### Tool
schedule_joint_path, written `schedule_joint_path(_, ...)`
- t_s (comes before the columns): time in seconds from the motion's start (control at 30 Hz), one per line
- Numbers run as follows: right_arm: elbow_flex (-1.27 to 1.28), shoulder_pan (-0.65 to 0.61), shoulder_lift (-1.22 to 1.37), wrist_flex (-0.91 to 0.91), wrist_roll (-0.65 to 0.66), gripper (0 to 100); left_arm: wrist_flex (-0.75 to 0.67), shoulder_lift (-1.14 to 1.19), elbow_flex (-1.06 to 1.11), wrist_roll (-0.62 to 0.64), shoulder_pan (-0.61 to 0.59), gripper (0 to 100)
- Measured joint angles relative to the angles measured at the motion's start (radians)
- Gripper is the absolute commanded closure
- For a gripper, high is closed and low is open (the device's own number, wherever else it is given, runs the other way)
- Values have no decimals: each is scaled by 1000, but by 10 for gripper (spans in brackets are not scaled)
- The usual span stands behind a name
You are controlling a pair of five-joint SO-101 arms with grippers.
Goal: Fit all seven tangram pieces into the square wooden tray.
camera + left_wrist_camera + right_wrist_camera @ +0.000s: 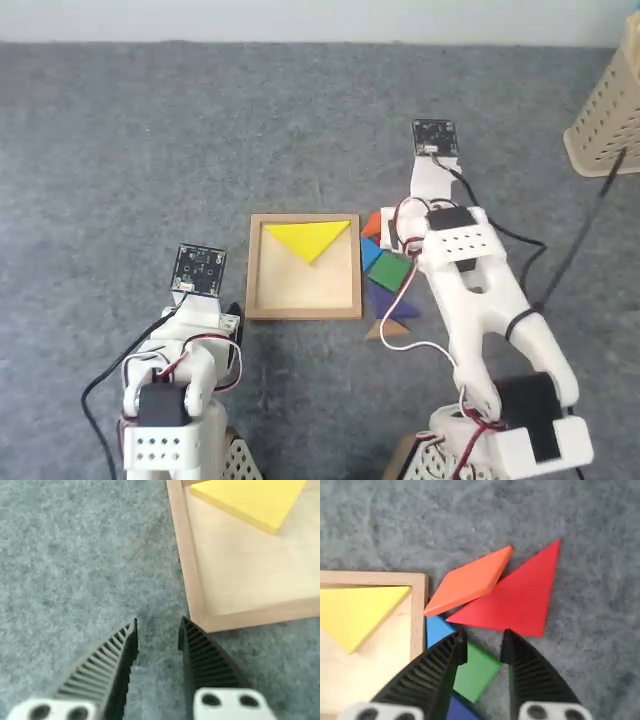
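Observation:
The square wooden tray [304, 300] lies mid-table with a yellow triangle [305, 238] in its far part. To the right of the tray lie an orange parallelogram [470, 580], a red triangle [520, 597], a blue piece [437, 630], a green square [475, 672], a dark blue piece [388, 300] and a tan triangle [387, 328]. My right gripper [483, 636] hovers open over the red triangle's edge and the green square, holding nothing. My left gripper [157, 630] is open a little above the carpet, just off the tray's [187, 575] near left corner.
Grey carpet covers the table. A beige perforated basket [610, 110] stands at the far right edge, with a black cable beside it. The right arm [470, 290] reaches over the loose pieces. There is free carpet left of and beyond the tray.

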Motion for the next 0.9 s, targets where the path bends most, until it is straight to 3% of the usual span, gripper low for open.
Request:
schedule_joint_path(0.1, 0, 2, 0, 8, 6, 854, 0, 0, 0, 0, 0, 867)
schedule_joint_path(0.23, 0, 3, 0, 12, 158, 853, 0, 0, 0, 0, 0, 867)
schedule_joint_path(0.33, -35, 20, 9, 28, 193, 850, 0, 0, 0, 0, 0, 867)
schedule_joint_path(0.6, -292, 60, 285, 183, 150, 708, 0, 0, 0, 0, 0, 867)
schedule_joint_path(0.9, -437, 95, 428, 204, 118, 698, 0, 0, 0, 0, 0, 867)
